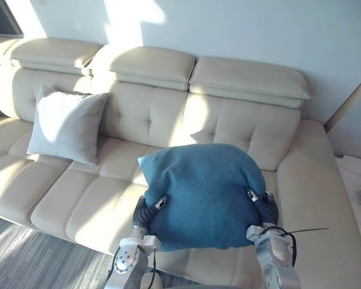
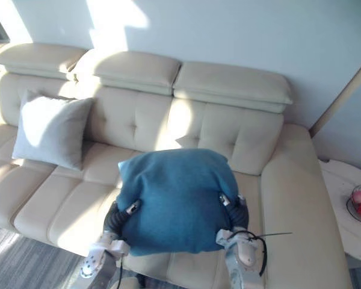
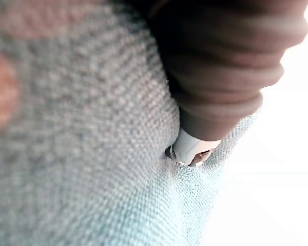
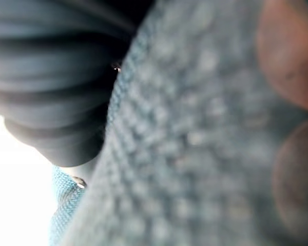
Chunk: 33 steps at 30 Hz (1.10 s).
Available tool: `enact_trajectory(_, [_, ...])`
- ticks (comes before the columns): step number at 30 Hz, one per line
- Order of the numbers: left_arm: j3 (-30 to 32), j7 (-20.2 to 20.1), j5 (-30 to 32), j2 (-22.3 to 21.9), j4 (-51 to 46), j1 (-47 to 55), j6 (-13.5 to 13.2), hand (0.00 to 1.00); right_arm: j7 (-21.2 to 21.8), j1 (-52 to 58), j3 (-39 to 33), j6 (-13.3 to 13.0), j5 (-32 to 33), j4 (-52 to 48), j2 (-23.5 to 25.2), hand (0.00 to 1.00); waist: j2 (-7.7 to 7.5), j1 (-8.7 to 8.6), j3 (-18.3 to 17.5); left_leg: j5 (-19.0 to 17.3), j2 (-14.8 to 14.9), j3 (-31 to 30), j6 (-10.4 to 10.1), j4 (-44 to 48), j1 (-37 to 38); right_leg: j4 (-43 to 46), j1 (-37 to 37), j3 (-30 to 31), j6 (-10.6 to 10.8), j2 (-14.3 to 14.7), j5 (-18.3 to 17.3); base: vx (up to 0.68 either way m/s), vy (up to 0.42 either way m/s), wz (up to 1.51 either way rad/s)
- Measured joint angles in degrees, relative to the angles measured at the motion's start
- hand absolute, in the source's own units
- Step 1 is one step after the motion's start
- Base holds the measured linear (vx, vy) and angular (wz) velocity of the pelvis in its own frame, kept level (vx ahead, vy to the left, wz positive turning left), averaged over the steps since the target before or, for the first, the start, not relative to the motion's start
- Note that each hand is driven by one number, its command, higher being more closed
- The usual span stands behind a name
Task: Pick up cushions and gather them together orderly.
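Blue cushion (image 1: 204, 192) sits clamped between left hand (image 1: 145, 211) and right hand (image 1: 266, 205), one pressed into each lower side, fingers of both hands mostly curled in the fabric; grey cushion (image 1: 65, 125) leans on the sofa (image 1: 253, 129) back, well out past the left hand.
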Motion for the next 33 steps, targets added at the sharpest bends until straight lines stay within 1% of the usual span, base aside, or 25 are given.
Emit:
enact_trajectory(2, [-1.07, 0.26, 0.53, -0.01, 0.47, 0.00, 0.40, 1.00, -0.60, 0.05, -0.05, 0.09, -1.64, 2.10, -1.10, 1.00, 0.55, -0.24, -0.35, 2.29, 0.54, 0.32, -0.56, -4.48, 2.19, -0.17, -0.12, 0.45, -0.20, 0.69, 0.16, -0.04, -0.093, -0.12])
enact_trajectory(4, [-1.94, 0.35, 1.11, -0.05, 0.57, -0.16, 0.49, 1.00, -1.49, -0.20, -0.44, 0.17, -2.64, 3.34, -1.66, 1.00, 1.02, -0.25, -0.73, 4.39, 1.70, 1.39, -1.08, -8.59, 3.29, -1.08, -1.25, 1.15, -0.86, 1.78, 1.14, -0.03, -0.081, -0.26])
enact_trajectory(5, [-1.94, 0.65, 1.18, -0.04, 0.57, -0.68, 0.48, 1.00, -2.12, -0.66, -0.43, 0.18, -3.99, 3.34, -1.65, 1.00, 1.71, -0.20, -0.93, 4.94, 2.02, 1.62, -1.13, -9.33, 3.11, -1.34, -1.89, 1.49, -0.82, 2.15, 1.63, -0.03, -0.058, -0.38])
enact_trajectory(6, [-1.89, 1.43, 1.56, -0.04, 0.57, -1.86, 0.48, 1.00, -2.80, -1.78, -0.43, 0.34, -5.27, 3.35, -1.68, 1.00, 1.56, -0.10, -0.41, 5.68, 2.55, 2.56, -1.20, -10.67, 2.79, -1.77, -3.08, 2.41, -0.98, 2.69, 2.61, -0.02, -0.034, -0.45])
enact_trajectory(7, [-1.55, 1.68, 1.83, -0.03, 0.57, -3.51, 0.42, 1.00, -3.34, -3.69, -0.42, 0.49, -6.19, 3.35, -1.79, 1.00, 2.16, 0.19, 0.31, 6.03, 2.86, 3.28, -1.11, -11.12, 2.44, -1.95, -4.14, 3.33, -0.91, 3.01, 3.35, -0.05, -0.017, -0.43])
enact_trajectory(8, [-1.32, 2.22, 2.08, -0.02, 0.58, -5.18, 0.39, 1.00, -3.92, -5.43, -0.42, 0.52, -6.28, 3.35, -2.06, 1.00, 2.23, 0.13, 1.00, 6.23, 2.98, 3.49, -1.01, -10.95, 1.32, -1.92, -5.40, 3.59, -0.81, 3.12, 3.86, -0.09, 0.000, -0.44])
enact_trajectory(9, [-1.06, 3.21, 2.21, -0.03, 0.58, -7.91, 0.15, 1.00, -5.03, -8.37, -0.39, 0.52, -7.77, 3.35, -2.57, 1.00, 1.92, 0.10, 1.48, 6.77, 3.24, 4.46, -0.80, -10.96, -1.26, -1.75, -8.63, 4.48, -0.57, 3.28, 4.74, -0.12, 0.005, -0.39])
enact_trajectory(11, [0.69, 4.78, 2.26, -0.27, 0.57, -13.79, -0.36, 1.00, -6.80, -15.42, -0.05, 0.53, -8.64, 3.26, -3.22, 1.00, 1.58, 0.22, 5.09, 7.81, 3.40, 5.55, -0.24, -10.54, -4.49, -1.63, -12.06, 5.74, -0.19, 3.47, 6.72, -0.13, 0.013, -0.41])
enact_trajectory(13, [2.52, 8.05, 2.26, -0.28, 0.57, -21.02, -0.59, 1.00, -9.65, -23.39, 0.18, 0.53, -10.69, 3.11, -3.56, 1.00, 0.91, 0.66, 6.47, 8.20, 3.48, 7.03, 0.13, -8.26, -11.08, -0.21, -19.25, 6.85, 0.34, 3.30, 8.39, -0.18, 0.034, -0.39])
enact_trajectory(16, [4.53, 11.66, 2.28, -0.34, 0.57, -28.53, -1.11, 1.00, -12.73, -31.11, 0.43, 0.66, -12.12, 3.09, -3.89, 1.00, 0.99, 1.30, 8.44, 8.08, 3.11, 7.64, 0.67, -5.95, -15.11, 2.80, -24.09, 7.11, 0.75, 2.78, 8.61, -0.11, 0.029, -0.17])
enact_trajectory(17, [5.19, 13.39, 2.31, -0.03, 0.66, -33.16, -1.62, 1.00, -14.33, -35.21, 0.24, 0.71, -12.68, 3.09, -4.79, 1.00, 0.93, 1.80, 9.40, 8.12, 3.06, 7.67, 0.79, -5.03, -16.92, 3.94, -26.20, 7.17, 0.76, 2.62, 8.62, -0.12, 0.026, -0.05])
enact_trajectory(19, [5.78, 15.51, 2.55, 0.77, 1.40, -41.14, -2.87, 1.00, -16.49, -42.37, -0.12, 0.75, -12.72, 3.12, -7.13, 1.00, 1.01, 3.02, 9.89, 8.13, 3.21, 7.45, 1.14, -2.99, -21.52, 5.04, -30.27, 7.14, 1.12, 2.61, 8.83, -0.13, 0.019, -0.03])
enact_trajectory(21, [7.88, 17.90, 2.78, 2.83, 5.73, -52.24, -5.66, 1.00, -18.76, -53.64, -1.23, 0.69, -12.96, 4.85, -8.43, 1.00, 1.40, 3.31, 12.90, 9.40, 3.11, 7.41, 1.90, -2.94, -23.88, 5.22, -32.77, 7.28, 1.83, 2.55, 9.81, -0.14, 0.012, -0.04])
enact_trajectory(23, [9.94, 19.69, 2.77, 4.67, 10.88, -61.88, -7.08, 1.00, -20.29, -63.63, -1.98, 0.36, -14.83, 9.12, -8.85, 1.00, 1.55, 3.22, 14.65, 10.54, 2.94, 7.50, 2.38, -3.36, -26.42, 5.14, -35.56, 7.56, 2.13, 2.47, 10.88, -0.15, 0.017, -0.05])
enact_trajectory(24, [10.77, 20.37, 2.77, 5.59, 13.45, -66.56, -7.64, 1.00, -21.12, -68.54, -2.08, 0.09, -15.09, 11.95, -9.57, 1.00, 1.54, 3.02, 15.62, 11.77, 2.61, 7.52, 2.66, -4.54, -27.48, 4.94, -37.09, 7.60, 2.31, 2.28, 11.53, -0.10, 0.021, 0.01])
enact_trajectory(27, [12.40, 21.40, 2.41, 7.11, 19.94, -77.31, -8.21, 1.00, -22.95, -79.07, -2.35, 0.00, -15.10, 18.22, -11.20, 1.00, 1.67, 2.80, 18.54, 15.27, 1.94, 7.51, 3.32, -8.72, -29.84, 2.63, -40.07, 7.56, 2.89, 1.92, 13.98, -0.06, 0.027, 0.02])
enact_trajectory(28, [12.96, 21.49, 2.09, 7.44, 22.10, -79.59, -8.37, 1.00, -23.28, -81.21, -2.72, 0.00, -15.10, 19.81, -11.20, 1.00, 1.66, 2.66, 18.97, 16.27, 1.76, 7.50, 3.44, -10.09, -30.79, 1.82, -41.30, 7.53, 3.05, 1.86, 14.69, -0.04, 0.031, 0.02])
enact_trajectory(29, [13.04, 21.52, 1.97, 7.67, 23.94, -81.08, -8.46, 1.00, -23.44, -82.55, -3.18, -0.01, -15.12, 21.09, -11.20, 1.00, 1.66, 2.63, 19.54, 16.93, 1.56, 7.49, 3.52, -10.96, -31.32, 1.37, -41.99, 7.51, 3.21, 1.74, 15.04, -0.03, 0.039, 0.03])
enact_trajectory(30, [13.07, 21.53, 1.76, 8.07, 26.60, -83.51, -8.45, 1.00, -23.66, -84.82, -3.72, 0.11, -15.12, 23.35, -11.15, 1.00, 1.70, 2.62, 21.36, 17.55, 1.30, 7.50, 3.64, -11.81, -31.44, 1.14, -42.37, 7.50, 3.33, 1.58, 15.24, -0.01, 0.032, 0.05])
enact_trajectory(31, [13.15, 21.49, 1.40, 8.22, 28.84, -85.22, -8.45, 1.00, -23.79, -86.07, -4.10, 0.38, -15.11, 25.03, -11.11, 1.00, 1.69, 2.58, 22.11, 17.99, 1.10, 7.37, 3.69, -12.26, -32.37, 1.11, -43.36, 7.23, 3.42, 1.36, 15.32, 0.00, 0.029, 0.07])
enact_trajectory(33, [13.94, 21.20, 0.92, 8.00, 32.44, -88.07, -7.97, 1.00, -24.38, -88.05, -4.42, 1.17, -15.08, 27.97, -10.93, 1.00, 1.71, 2.39, 22.15, 18.53, 0.87, 6.96, 3.80, -12.32, -35.66, 1.17, -46.39, 6.80, 3.64, 1.10, 15.52, 0.02, 0.031, 0.09])
